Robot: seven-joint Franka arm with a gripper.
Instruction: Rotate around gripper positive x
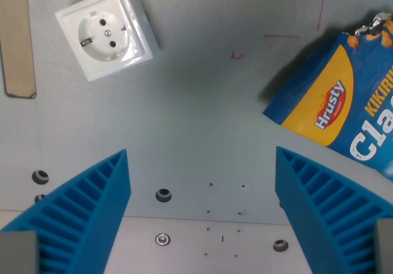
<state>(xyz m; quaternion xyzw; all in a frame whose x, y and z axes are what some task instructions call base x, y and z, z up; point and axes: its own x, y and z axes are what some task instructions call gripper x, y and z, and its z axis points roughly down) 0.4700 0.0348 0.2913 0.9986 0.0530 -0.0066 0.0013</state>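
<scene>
Wrist view: end effector [202, 209] wide open and empty, blue fingers [86, 209] apart above the table [202, 120].

A wall socket [108, 31] lies on the table [202, 120] toward the wrist view's upper left; a flat strip [16, 37] sits just beside it at the left edge; a snack bag [347, 96] lies at the wrist view's right, well apart from the socket, running out of the picture; bare table lies between them; bolt holes [163, 195] lie along the lower part, between the two fingers [86, 212] of the gripper [202, 215] at the bottom corners.
</scene>
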